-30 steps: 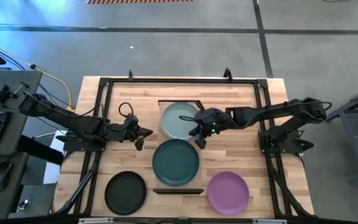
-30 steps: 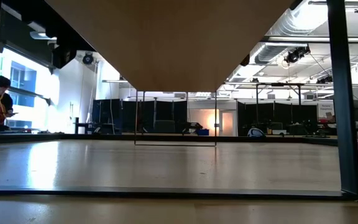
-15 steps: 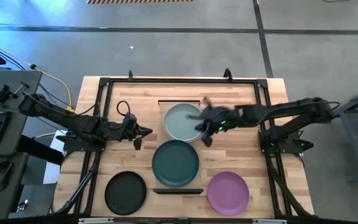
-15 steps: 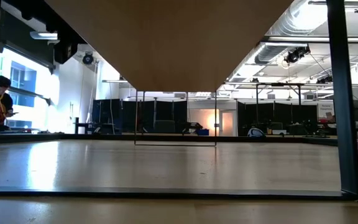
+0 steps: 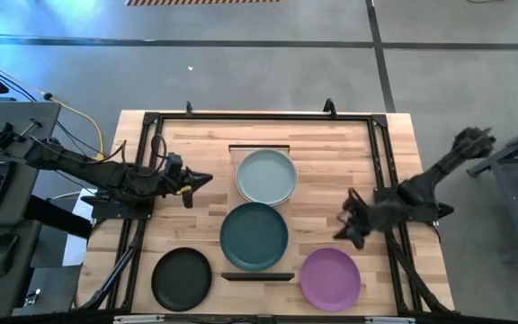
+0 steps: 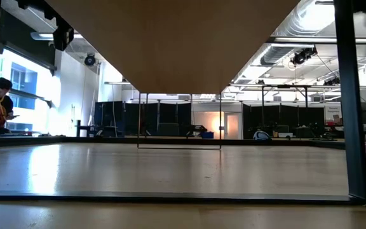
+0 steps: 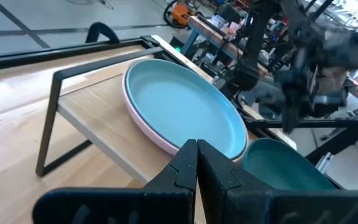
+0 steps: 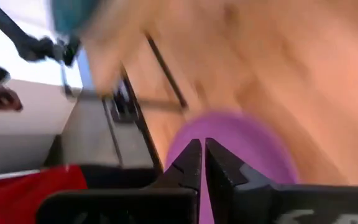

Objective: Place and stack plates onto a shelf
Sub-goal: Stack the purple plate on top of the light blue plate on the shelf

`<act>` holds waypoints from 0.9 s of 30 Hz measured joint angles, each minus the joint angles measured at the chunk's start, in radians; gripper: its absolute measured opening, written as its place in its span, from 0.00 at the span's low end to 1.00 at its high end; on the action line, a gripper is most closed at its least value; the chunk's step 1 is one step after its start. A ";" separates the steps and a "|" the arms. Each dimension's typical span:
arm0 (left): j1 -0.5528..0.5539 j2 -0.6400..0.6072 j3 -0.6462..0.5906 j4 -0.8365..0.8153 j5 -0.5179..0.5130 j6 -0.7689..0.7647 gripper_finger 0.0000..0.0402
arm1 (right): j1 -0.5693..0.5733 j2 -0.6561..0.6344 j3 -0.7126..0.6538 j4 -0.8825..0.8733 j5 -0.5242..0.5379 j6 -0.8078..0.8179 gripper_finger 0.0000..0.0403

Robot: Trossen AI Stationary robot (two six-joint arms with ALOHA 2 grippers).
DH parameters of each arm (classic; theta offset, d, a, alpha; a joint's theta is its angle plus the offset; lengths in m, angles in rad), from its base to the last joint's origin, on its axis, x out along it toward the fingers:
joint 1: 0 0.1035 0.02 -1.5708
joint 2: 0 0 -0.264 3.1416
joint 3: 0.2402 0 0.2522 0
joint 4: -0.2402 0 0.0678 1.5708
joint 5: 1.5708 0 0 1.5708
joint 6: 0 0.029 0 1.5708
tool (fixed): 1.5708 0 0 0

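right end effector hangs over the bench at about 4 o'clock from the bench centre, fingers pressed together, nothing between them, per the right wrist view. purple plate lies just beside it toward 7 o'clock, flat on the bench and apart from the end effector; the wrist view looks down onto that plate's rim. judgement: purple is the next pick, and the right arm is clearly the nearer one.

left end effector waits at 9 o'clock, also clenched and empty, pointing toward the stack.

shelf: long pale board running 12 to 6 o'clock down the middle, dark trim at both short ends, about one plate wide. at its 12 o'clock end, a pale blue-green plate sits on a pink plate; pink edge shows in the left wrist view only. dark teal plate lies alone nearer 6 o'clock. black plate is off the shelf at 7 o'clock.

plates are round, matte, shallow, with a low raised rim, so probably an edge pinch. bench is slatted wood.
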 joint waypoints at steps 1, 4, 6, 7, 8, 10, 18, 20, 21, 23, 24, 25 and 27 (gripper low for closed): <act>0.000 0.000 0.000 0.000 -0.004 0.001 0.00 | 0.038 0.011 -0.030 0.024 -0.002 0.047 0.01; 0.000 0.000 0.000 0.000 -0.014 0.001 0.00 | 0.102 0.054 -0.069 0.045 -0.050 0.085 0.06; 0.000 0.000 0.000 0.000 -0.020 -0.002 0.00 | 0.111 0.081 -0.070 0.040 -0.088 0.058 0.12; 0.000 0.000 0.000 0.000 -0.021 -0.008 0.00 | 0.111 0.094 -0.070 0.030 -0.098 0.027 0.16; 0.000 0.000 0.000 0.000 -0.022 -0.012 0.00 | 0.108 0.108 -0.067 0.007 -0.101 0.004 0.20; 0.000 0.000 0.000 0.001 -0.026 -0.017 0.00 | 0.101 0.135 -0.064 -0.041 -0.115 -0.014 0.28; 0.000 0.000 0.000 0.001 -0.027 -0.043 0.00 | 0.095 0.268 -0.093 -0.109 -0.172 -0.020 0.53; 0.000 0.000 0.000 0.001 -0.027 -0.046 0.00 | 0.098 0.289 -0.093 -0.037 -0.186 -0.020 0.55; 0.000 0.000 0.000 0.001 -0.026 -0.051 0.00 | 0.103 0.302 -0.093 0.000 -0.196 -0.020 0.55; 0.000 0.000 0.000 0.000 -0.024 -0.051 0.00 | 0.114 0.330 -0.093 0.029 -0.201 -0.021 0.55; 0.000 0.000 0.000 0.000 -0.024 -0.051 0.00 | 0.118 0.346 -0.093 0.025 -0.201 -0.020 0.55; 0.000 0.000 0.000 0.000 -0.023 -0.051 0.00 | 0.120 0.365 -0.093 0.015 -0.201 -0.018 0.55; 0.000 0.000 0.000 0.001 -0.023 -0.053 0.00 | 0.122 0.402 -0.093 -0.002 -0.199 -0.017 0.55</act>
